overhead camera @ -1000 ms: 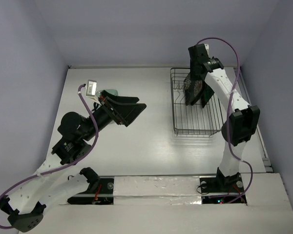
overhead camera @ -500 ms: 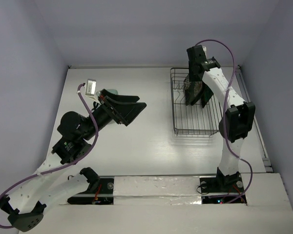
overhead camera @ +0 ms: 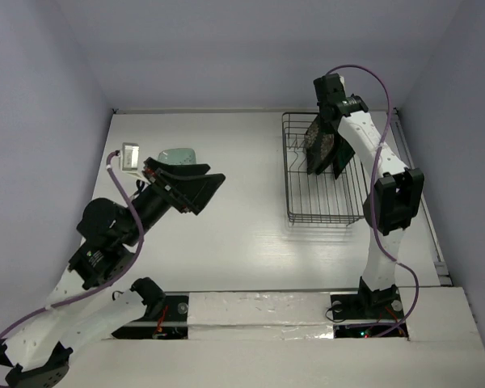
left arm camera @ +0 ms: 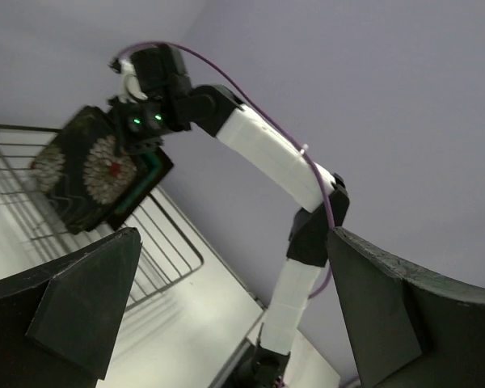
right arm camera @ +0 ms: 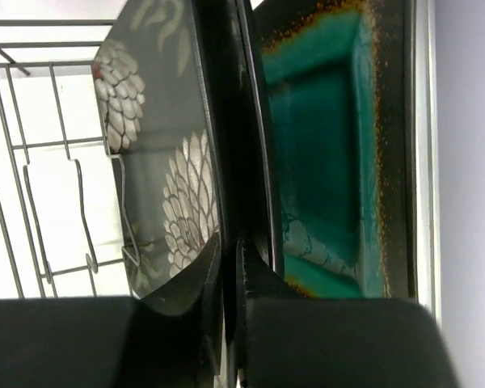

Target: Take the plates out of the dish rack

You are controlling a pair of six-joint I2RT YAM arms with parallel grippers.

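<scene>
The wire dish rack (overhead camera: 327, 202) stands at the back right of the table. The black plate with white flowers (overhead camera: 315, 148) leans upright in it, with the teal-centred plate (overhead camera: 340, 159) right behind. My right gripper (overhead camera: 318, 134) reaches down from above and is shut on the flower plate's top edge (right arm camera: 162, 105); the teal plate (right arm camera: 323, 145) lies just beyond its outer finger. The pale mint plate (overhead camera: 178, 153) lies flat on the table at the left. My left gripper (overhead camera: 208, 194) hovers just in front of it, open and empty, facing the rack (left arm camera: 170, 242).
The white table (overhead camera: 242, 234) is walled at the back and on both sides. The rack sits close to the right wall and back edge. The raised white strip with both arm bases (overhead camera: 259, 311) runs along the near edge.
My left arm has drawn back to the left and nearer, uncovering more of the mint plate. My right gripper has shifted slightly and the flower plate still leans in the rack as before.
</scene>
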